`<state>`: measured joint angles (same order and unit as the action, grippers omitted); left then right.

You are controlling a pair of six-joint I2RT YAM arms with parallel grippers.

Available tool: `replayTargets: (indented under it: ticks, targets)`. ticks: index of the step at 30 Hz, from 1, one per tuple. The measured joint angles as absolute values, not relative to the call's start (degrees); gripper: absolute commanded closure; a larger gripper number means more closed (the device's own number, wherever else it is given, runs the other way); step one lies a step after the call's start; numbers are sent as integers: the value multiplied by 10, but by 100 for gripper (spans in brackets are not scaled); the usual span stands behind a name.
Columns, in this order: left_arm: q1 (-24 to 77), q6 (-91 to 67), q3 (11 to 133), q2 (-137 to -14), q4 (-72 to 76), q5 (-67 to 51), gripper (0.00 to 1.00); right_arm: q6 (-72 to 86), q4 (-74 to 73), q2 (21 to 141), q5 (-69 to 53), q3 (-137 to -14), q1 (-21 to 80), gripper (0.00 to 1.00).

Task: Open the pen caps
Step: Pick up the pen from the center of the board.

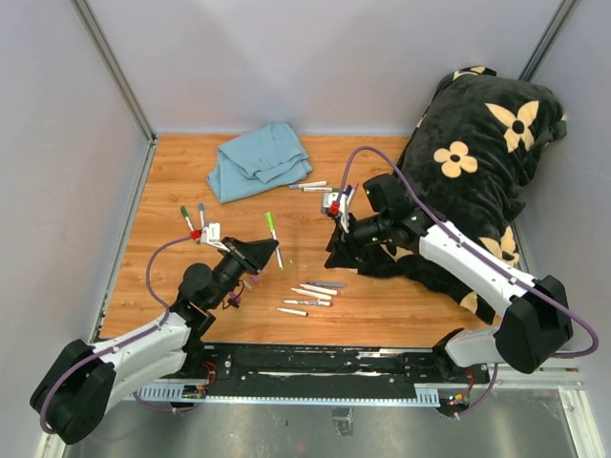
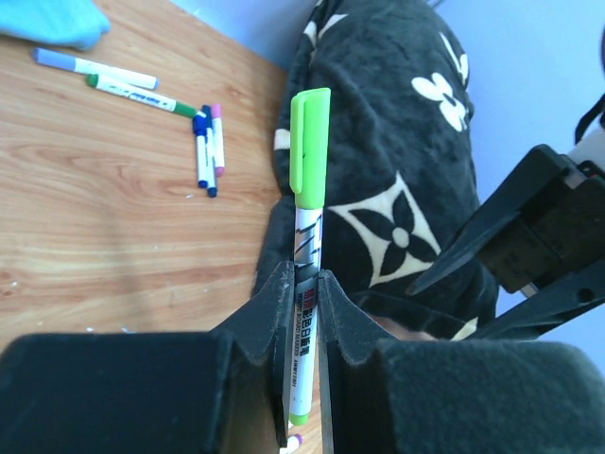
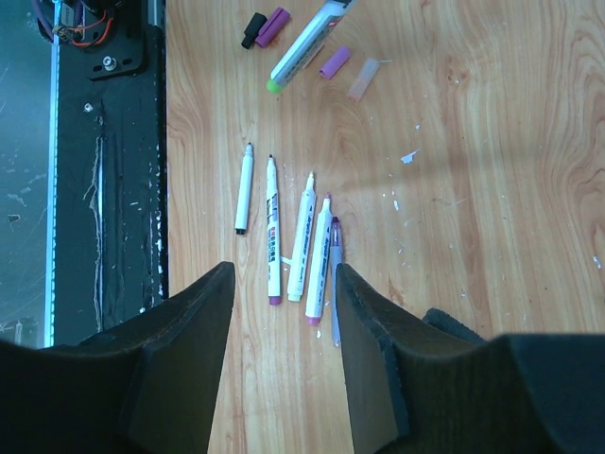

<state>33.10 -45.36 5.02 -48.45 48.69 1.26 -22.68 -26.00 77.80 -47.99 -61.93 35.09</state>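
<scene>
Left gripper (image 2: pixel 304 276) partly hides barrel (image 2: pixel 308 232) below green cap (image 2: pixel 310 147).

Wood-grain table (image 1: pixel 172 181), plush pillow (image 1: pixel 487 181), seemingly plastic cap (image 2: pixel 310 142)

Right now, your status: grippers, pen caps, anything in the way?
Left gripper shut on marker, lime cap on. Right gripper open, empty, near uncapped markers. Nothing blocks them.

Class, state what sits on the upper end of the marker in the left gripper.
A lime-green cap sits on the marker, hiding its tip. The left gripper covers part of the barrel.
</scene>
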Motion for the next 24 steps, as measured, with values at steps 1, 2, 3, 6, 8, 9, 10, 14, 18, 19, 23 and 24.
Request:
replayTargets:
  ticks: [1,2,3,6,8,9,10,14,18,19,23,24]
  targets:
    - [340,-455,50,-487,495,20,100,-224,-257,779,-481,-619,351,51]
    - [348,-455,49,-490,505,29,100,-222,-255,780,-482,-619,351,51]
    - [358,-455,48,-495,516,37,100,-219,-252,781,-482,-618,351,50]
    - [393,-455,43,-519,556,65,100,-207,-242,783,-485,-612,351,50]
    - [415,-455,41,-541,582,81,100,-199,-238,785,-485,-609,351,50]
    - [425,-455,41,-555,597,91,100,-195,-235,785,-486,-607,351,50]
    - [434,-455,41,-569,612,99,100,-191,-230,785,-487,-604,351,50]
    - [462,-455,41,-620,667,132,100,-164,-203,785,-491,-592,351,47]
    - [485,-455,43,-666,719,160,100,-126,-168,785,-493,-573,351,44]
    - [492,-455,46,-678,731,168,100,-116,-160,785,-495,-569,351,44]
    - [516,-455,63,-715,771,193,100,-74,-124,785,-504,-557,351,44]
    - [522,-455,68,-724,781,199,100,-62,-114,785,-506,-554,351,44]
